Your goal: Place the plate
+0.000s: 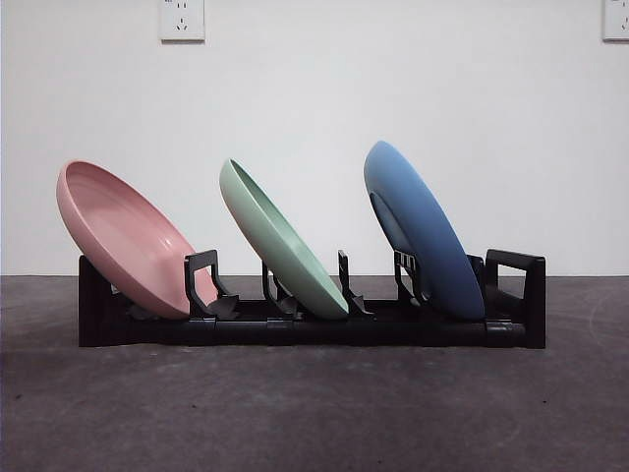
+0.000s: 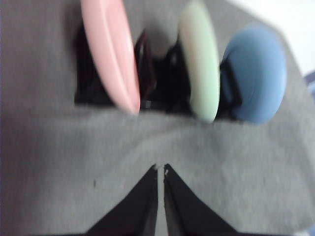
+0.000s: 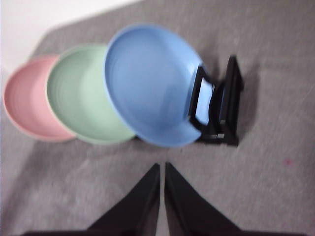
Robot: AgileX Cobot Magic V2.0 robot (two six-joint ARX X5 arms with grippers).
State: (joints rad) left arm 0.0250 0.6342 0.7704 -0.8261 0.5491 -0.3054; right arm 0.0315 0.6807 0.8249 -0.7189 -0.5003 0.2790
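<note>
Three plates lean in a black rack point(image 1: 511, 295) on the grey table: a pink plate point(image 1: 123, 236) at the left, a green plate point(image 1: 280, 241) in the middle, a blue plate point(image 1: 423, 231) at the right. The left wrist view shows the pink plate point(image 2: 110, 54), green plate point(image 2: 199, 64) and blue plate point(image 2: 256, 73) edge-on, with my left gripper point(image 2: 160, 169) shut, empty and well clear of them. In the right wrist view the blue plate point(image 3: 147, 83) is nearest, the green plate point(image 3: 78, 93) and pink plate point(image 3: 24, 98) behind it. My right gripper point(image 3: 162, 167) is shut and empty, off the rack point(image 3: 226, 108).
A white wall with two sockets point(image 1: 182, 18) stands behind the table. Grey table surface point(image 1: 314, 413) lies in front of the rack. No arm shows in the front view.
</note>
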